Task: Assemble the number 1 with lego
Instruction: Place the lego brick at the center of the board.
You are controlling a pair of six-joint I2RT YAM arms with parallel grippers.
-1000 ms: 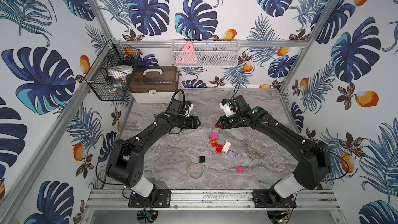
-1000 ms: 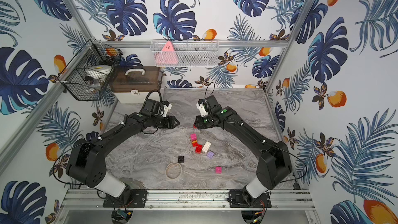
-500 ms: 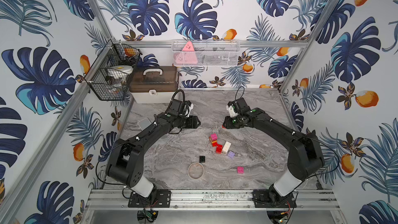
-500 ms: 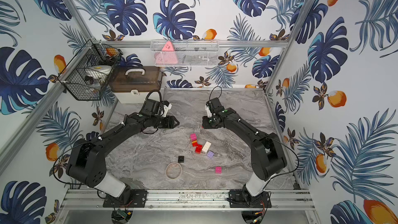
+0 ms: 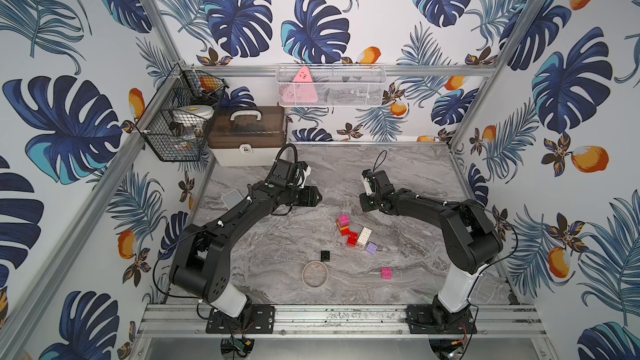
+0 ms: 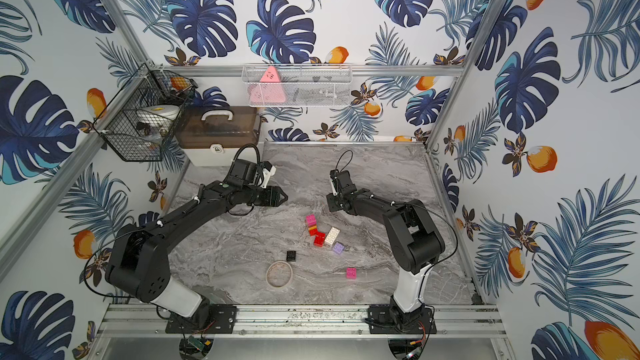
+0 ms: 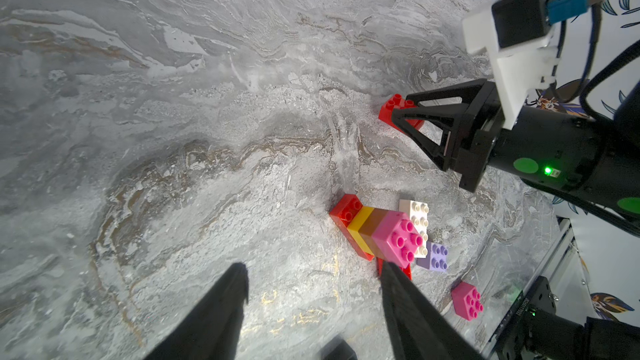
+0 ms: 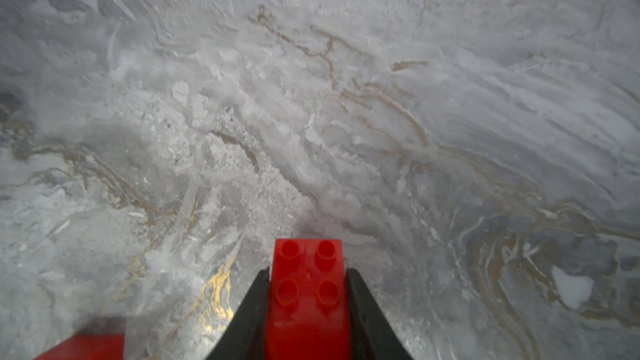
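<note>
My right gripper [image 8: 308, 271] is shut on a red lego brick [image 8: 308, 292], studs facing the camera, low over the marble. In both top views it [image 5: 362, 202] hangs just beyond the brick cluster. A stack of pink, orange, yellow and red bricks [image 5: 343, 224] lies there beside a red brick [image 5: 351, 238], a white one [image 5: 364, 236] and a lilac one [image 5: 371, 248]. A black brick [image 5: 325, 255] and a pink brick [image 5: 387, 272] lie apart, nearer the front. My left gripper [image 7: 311, 268] is open and empty, left of the cluster [image 5: 317, 196].
A flat tan ring [image 5: 315, 274] lies near the front, by the black brick. A pale grey rounded box [image 5: 232, 198] sits at the table's left edge, under my left arm. A brown-lidded case [image 5: 247, 140] stands at the back left, and wire baskets hang on the walls.
My right gripper has drawn a little to the right with the red brick, and that arm's elbow has folded back. The left arm has hardly moved.
</note>
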